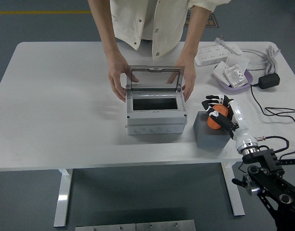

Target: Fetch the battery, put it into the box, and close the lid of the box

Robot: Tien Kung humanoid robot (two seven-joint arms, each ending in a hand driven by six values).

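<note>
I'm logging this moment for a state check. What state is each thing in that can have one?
box: open inside, nothing visible in it
lid: raised, a person's hands on both sides of the box
battery: orange, not yet grasped, on the grey holder
right hand: fingers around the battery, not yet gripping
left hand: out of view
power strip: lying flat at the far right

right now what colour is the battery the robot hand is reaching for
Orange, not yet gripped by the right hand, on the grey holder block; the battery shows in the head view.
</note>
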